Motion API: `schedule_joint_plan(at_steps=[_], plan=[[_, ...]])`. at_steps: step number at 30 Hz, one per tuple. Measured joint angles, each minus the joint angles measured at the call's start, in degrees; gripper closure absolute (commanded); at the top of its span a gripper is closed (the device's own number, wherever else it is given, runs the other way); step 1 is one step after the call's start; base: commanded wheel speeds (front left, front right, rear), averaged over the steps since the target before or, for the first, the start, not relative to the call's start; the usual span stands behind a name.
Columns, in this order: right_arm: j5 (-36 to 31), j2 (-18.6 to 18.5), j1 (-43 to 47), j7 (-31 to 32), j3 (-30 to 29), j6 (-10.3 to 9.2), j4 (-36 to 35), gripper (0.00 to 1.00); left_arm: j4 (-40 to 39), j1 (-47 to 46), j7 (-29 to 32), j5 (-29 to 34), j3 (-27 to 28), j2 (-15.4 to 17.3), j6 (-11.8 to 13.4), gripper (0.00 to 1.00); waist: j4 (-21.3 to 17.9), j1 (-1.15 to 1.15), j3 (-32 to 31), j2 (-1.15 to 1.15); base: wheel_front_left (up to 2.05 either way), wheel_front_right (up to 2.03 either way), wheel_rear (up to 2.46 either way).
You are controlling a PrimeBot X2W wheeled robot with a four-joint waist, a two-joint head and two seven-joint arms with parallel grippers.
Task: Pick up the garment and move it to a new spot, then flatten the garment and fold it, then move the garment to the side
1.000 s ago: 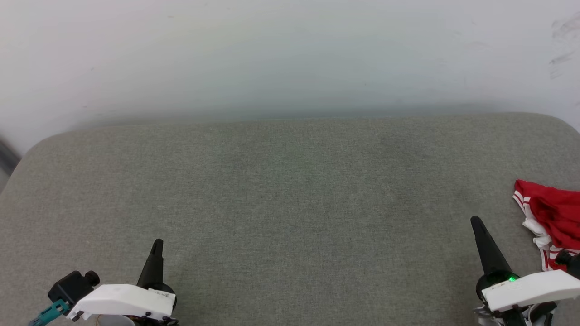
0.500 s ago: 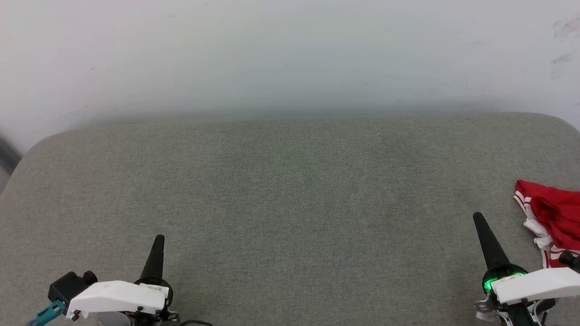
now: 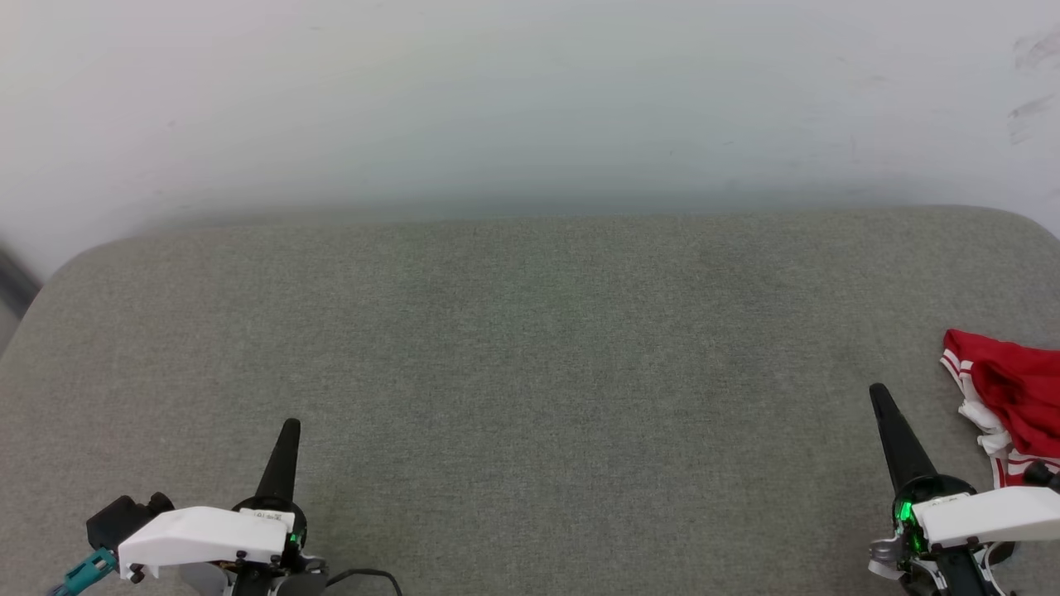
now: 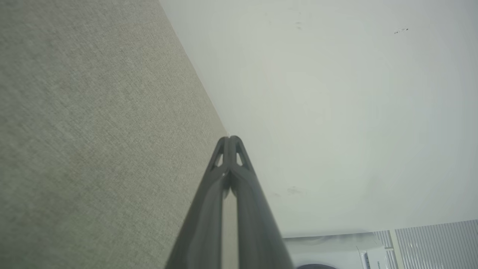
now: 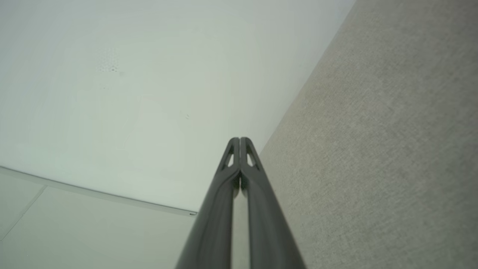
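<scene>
The wide grey pad (image 3: 530, 372), woven and soft-looking with rounded corners, and the garment (image 3: 1014, 389) at its right edge lie as they did one second ago: the red cloth with white striped trim is a loosely folded bundle. Only the arms shifted slightly, the tips of the left gripper (image 3: 289, 426) and the right gripper (image 3: 876, 391) creeping up the head view. Both pairs of slim, dark, tapered fingers are pressed together on nothing, the right pair just beside the bundle, so I judge that no cloth is handled now.

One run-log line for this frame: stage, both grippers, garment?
stage: garment folded and moved to the side | left gripper: shut, empty | right gripper: shut, empty, beside garment | garment: loosely folded, right edge of grey surface, unheld
</scene>
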Motion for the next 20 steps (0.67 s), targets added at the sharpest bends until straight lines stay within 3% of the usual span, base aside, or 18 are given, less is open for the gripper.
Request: schedule_joint_plan(at_steps=[20], plan=[[9.7,0.1,-1.7,0.5,-0.6,0.0,2.3,1.0,1.0,-1.4,2.3,-8.2,2.0,-1.2,-1.8,1.0,0.2,0.0,0.1,0.0,0.0,0.0,0.0]])
